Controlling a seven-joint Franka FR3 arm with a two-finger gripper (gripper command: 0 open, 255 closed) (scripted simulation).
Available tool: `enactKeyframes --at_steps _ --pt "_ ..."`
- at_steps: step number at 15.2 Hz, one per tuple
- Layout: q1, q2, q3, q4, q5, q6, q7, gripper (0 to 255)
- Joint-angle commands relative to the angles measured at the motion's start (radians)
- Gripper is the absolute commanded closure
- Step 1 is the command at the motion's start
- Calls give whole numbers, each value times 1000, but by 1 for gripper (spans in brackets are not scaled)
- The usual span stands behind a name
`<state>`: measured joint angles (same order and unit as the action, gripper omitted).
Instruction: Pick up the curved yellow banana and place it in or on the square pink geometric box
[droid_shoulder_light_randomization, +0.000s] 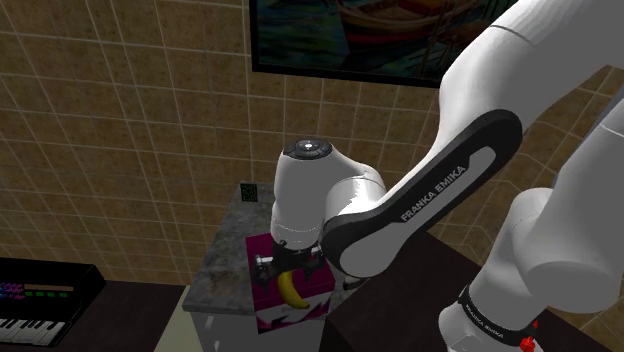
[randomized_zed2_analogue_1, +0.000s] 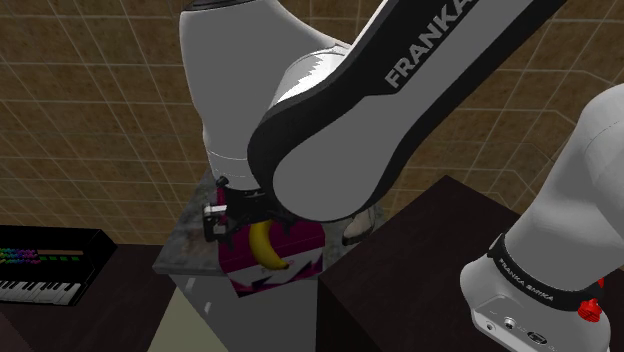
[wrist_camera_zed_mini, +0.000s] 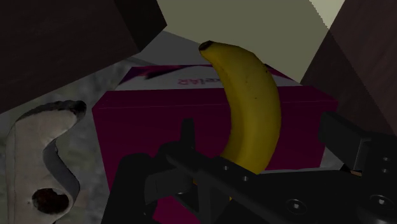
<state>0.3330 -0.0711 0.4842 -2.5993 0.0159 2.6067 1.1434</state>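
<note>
1 curved yellow banana (droid_shoulder_light_randomization: 292, 291) lies below the all-black gripper (droid_shoulder_light_randomization: 290, 268), betw. the 2 fingers but not clamped, so the gripper is open wide around the fruit. The banana is over the square magenta-pink box (droid_shoulder_light_randomization: 262, 300). Can't tell whether it touches the box top or sits just above it.

In the wrist view the banana (wrist_camera_zed_mini: 251, 102) runs out from the gripper across the box's pink top towards its side face, which has a white pattern w/ pink lettering. The peel has a few small dark specks and a dark tip.

The box stands on a grey mottled stone counter (droid_shoulder_light_randomization: 220, 265), near the edge closest to the dark stand (droid_shoulder_light_randomization: 400, 300). Beside the box on the counter, in the wrist view, lies 1 pale, curvy white object (wrist_camera_zed_mini: 38, 146) w/ a dark hole at one end; can't tell what it is.

At the shoulder view's lower left sits a black keyboard w/ white keys (droid_shoulder_light_randomization: 40, 300), well apart from the counter. A framed painting (droid_shoulder_light_randomization: 390, 30) hangs on the brown tiled wall (droid_shoulder_light_randomization: 120, 130) behind.
</note>
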Motion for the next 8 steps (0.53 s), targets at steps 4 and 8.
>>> enactKeyframes --at_steps 4,8 --pt "-2 6 0 -1 -6 7 3 0" --pt "-2 6 0 -1 -5 7 2 255"
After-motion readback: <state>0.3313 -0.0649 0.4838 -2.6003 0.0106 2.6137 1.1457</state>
